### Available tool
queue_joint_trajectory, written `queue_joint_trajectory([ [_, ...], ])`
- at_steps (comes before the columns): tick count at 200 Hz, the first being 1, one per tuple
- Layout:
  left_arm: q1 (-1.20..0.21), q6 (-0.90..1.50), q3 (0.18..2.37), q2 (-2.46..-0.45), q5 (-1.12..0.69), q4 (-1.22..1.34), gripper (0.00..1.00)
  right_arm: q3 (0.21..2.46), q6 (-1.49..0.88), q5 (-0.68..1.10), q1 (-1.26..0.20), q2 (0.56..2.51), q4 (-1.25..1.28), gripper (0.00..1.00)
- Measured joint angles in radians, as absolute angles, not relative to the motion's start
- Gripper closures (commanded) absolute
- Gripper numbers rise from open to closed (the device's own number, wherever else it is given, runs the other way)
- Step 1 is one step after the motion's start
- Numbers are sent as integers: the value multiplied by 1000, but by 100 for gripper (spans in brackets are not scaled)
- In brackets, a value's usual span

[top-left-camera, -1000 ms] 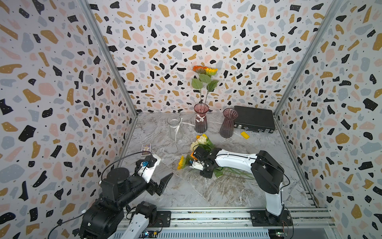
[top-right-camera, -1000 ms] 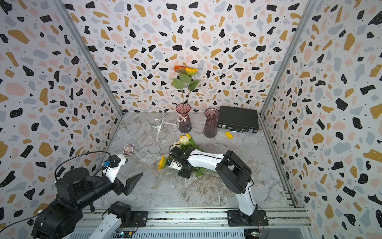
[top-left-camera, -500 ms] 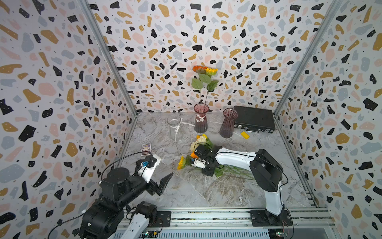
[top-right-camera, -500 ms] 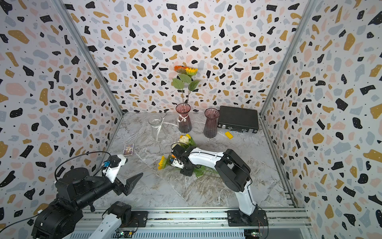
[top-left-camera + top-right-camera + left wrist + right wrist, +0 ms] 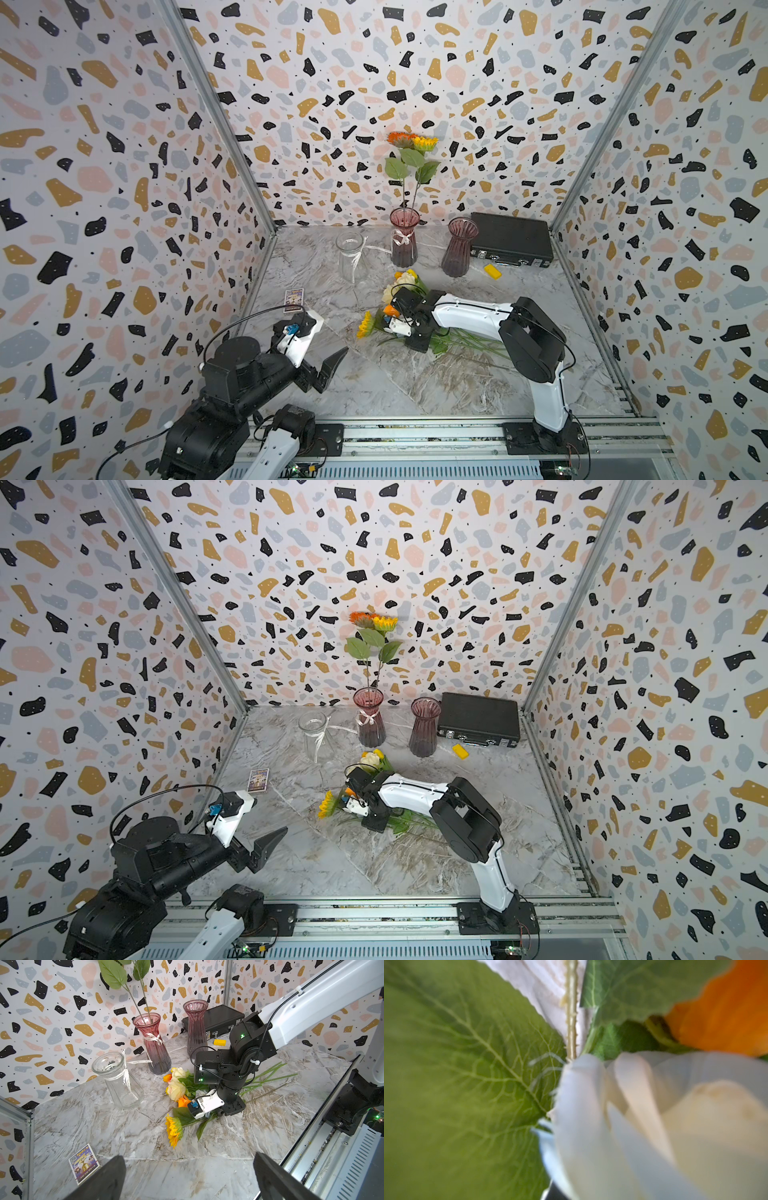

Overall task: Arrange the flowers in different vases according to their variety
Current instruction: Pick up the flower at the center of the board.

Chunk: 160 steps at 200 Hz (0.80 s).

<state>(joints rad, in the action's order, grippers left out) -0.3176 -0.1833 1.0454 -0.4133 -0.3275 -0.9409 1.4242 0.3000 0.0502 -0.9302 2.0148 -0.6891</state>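
Hiding among flowers (image 5: 176, 1089): right fingers closed, hold unseen | left fingers (image 5: 104, 1178) spread wide, bases cropped

Two sunflowers (image 5: 412, 141), orange and yellow, stood upright in my ribbed pink vase with the white bow (image 5: 404, 249). The clear vase (image 5: 350, 257) and the plain pink vase (image 5: 458, 249) flanked it, both empty. Before them a heap of flowers (image 5: 405, 277) lay on the desk (image 5: 374, 386): cream roses (image 5: 176, 1088), an orange bloom (image 5: 182, 1101), one yellow sunflower (image 5: 174, 1128), and green stems (image 5: 268, 1078) fanning behind.
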Motion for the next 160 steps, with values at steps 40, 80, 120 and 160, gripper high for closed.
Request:
queue_joint_trajectory([
  [40,-318,-184,1045,-413,-326,-941,0,1419,260,121,-933,1952,-705,100],
  [80,-318,-184,1045,-409,-323,-942,0,1441,191,199,-939,1705,-706,100],
  [120,-318,-183,1047,-408,-324,-942,0,1583,120,165,-910,1587,-672,100],
  [160,-318,-179,1058,-408,-340,-937,1,1678,47,93,-808,1594,-541,100],
])
